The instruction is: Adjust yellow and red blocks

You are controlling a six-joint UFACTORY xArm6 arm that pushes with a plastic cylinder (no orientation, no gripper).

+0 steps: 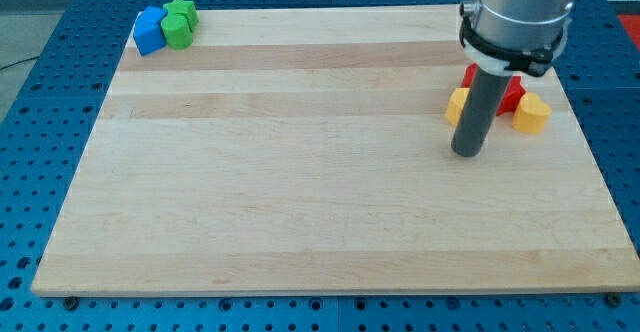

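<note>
My tip [465,153] rests on the wooden board [300,202] at the view's right. Just above it and to its left a yellow block [456,104] peeks out from behind the rod, its shape partly hidden. Red blocks [512,94] sit behind the rod, partly hidden by it and by the arm's grey end. A second yellow block [531,114], heart-like in shape, lies to the right of the rod, next to the red ones. The tip stands slightly below this cluster; I cannot tell if it touches any block.
A blue block [149,31] and two green blocks [180,23] lie together at the board's top left corner. A blue perforated table [40,122] surrounds the board. The board's right edge runs close to the cluster.
</note>
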